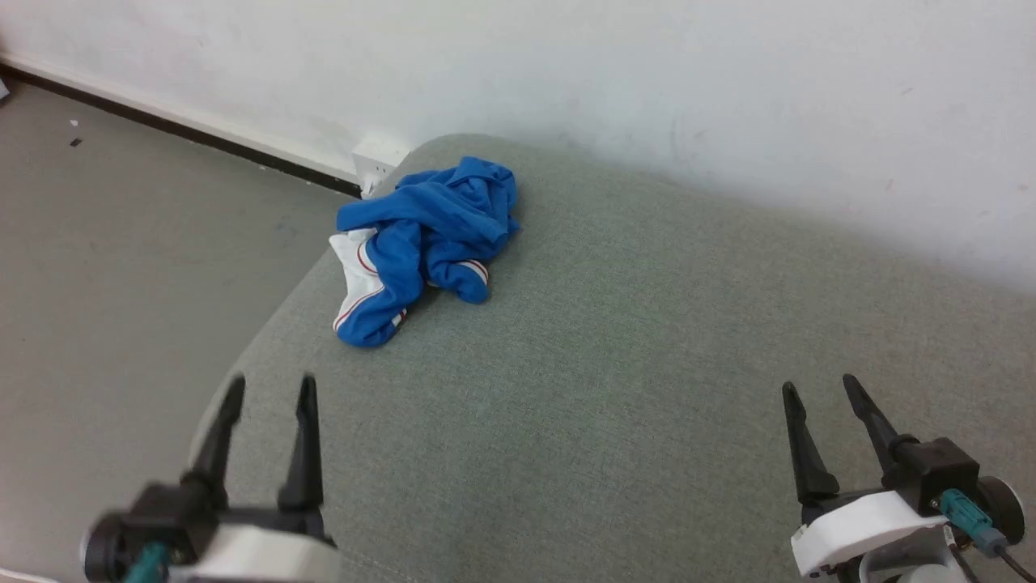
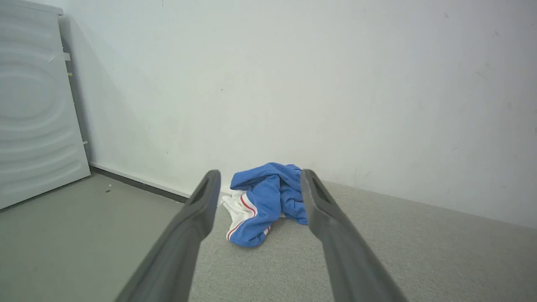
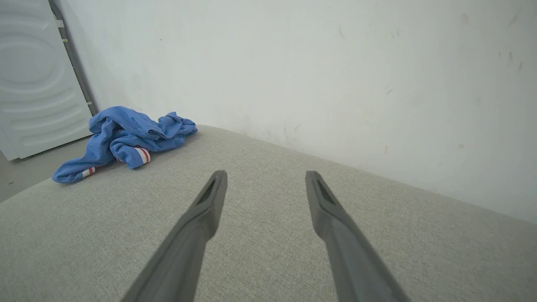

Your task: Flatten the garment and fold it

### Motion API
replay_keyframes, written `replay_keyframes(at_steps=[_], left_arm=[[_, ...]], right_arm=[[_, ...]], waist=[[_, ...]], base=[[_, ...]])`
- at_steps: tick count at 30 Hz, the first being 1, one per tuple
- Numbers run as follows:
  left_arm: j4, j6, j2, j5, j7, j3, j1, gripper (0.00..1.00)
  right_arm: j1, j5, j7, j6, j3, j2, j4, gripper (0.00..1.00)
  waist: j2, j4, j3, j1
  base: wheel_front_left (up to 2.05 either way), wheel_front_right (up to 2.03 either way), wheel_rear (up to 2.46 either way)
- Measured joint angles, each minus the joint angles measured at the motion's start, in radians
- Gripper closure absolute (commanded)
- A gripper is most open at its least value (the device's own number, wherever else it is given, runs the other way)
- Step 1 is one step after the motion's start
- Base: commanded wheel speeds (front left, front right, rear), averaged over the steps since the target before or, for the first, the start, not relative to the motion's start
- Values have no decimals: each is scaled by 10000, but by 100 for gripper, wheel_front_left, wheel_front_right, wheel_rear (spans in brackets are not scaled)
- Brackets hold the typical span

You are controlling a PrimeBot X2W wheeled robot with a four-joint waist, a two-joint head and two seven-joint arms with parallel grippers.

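Garment: crumpled blue heap at 11 o'clock on the grey surface, near its rounded edge.
Handling: likely light, soft and limp; it should sag and slide.
Hold: white sleeve, red-striped, at the heap's 8 o'clock, seems easiest.
Left pincer: spread, empty; heap at its 1 o'clock.
Right pincer: spread, empty, well apart.

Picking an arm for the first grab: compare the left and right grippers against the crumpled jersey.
The left gripper aims at the jersey, framed between its fingers; the right gripper aims past it, jersey to its left. The left gripper hangs at the grey cushion's edge, the right gripper farther in. Both open, empty.
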Motion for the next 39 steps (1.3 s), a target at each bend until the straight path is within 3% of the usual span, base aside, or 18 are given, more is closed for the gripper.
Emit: replay_keyframes(at_steps=[6, 11, 19, 25, 32, 39], left_arm=[[-1126, -376, 932, -267, 1467, -107, -2017, 0], [-855, -606, 1783, -594, 2456, -240, -4084, 0], [1195, -709, 3133, -1651, 3591, -767, -7476, 0], [2982, -713, 4138, -2512, 4286, -1383, -9112, 0], [4888, -713, 4857, -3854, 5173, -2353, -10366, 0], [5800, -717, 5407, -5889, 6911, -3582, -10631, 0]], right_arm=[[-13, -157, -4, 0, -125, 4, -334, 0], [-368, -474, 23, 0, -221, 6, -746, 0], [-938, -1122, 537, 0, -128, 12, -2013, 0], [-1387, -1655, 1062, 0, -90, 19, -3191, 0], [-1542, -2054, 1519, 0, -161, 29, -4056, 0], [-1605, -2288, 1824, 0, -207, 29, -4608, 0]], waist=[[0, 18, 415, 1], [0, -11, 943, 2], [-2, -192, 2026, 3], [-1, -480, 2991, 3], [-2, -964, 4105, 4], [-2, -1574, 5042, 2]], base=[[0, 0, 0], [0, 0, 0], [0, 0, 0], [0, 0, 0], [0, 0, 0], [0, 0, 0]])
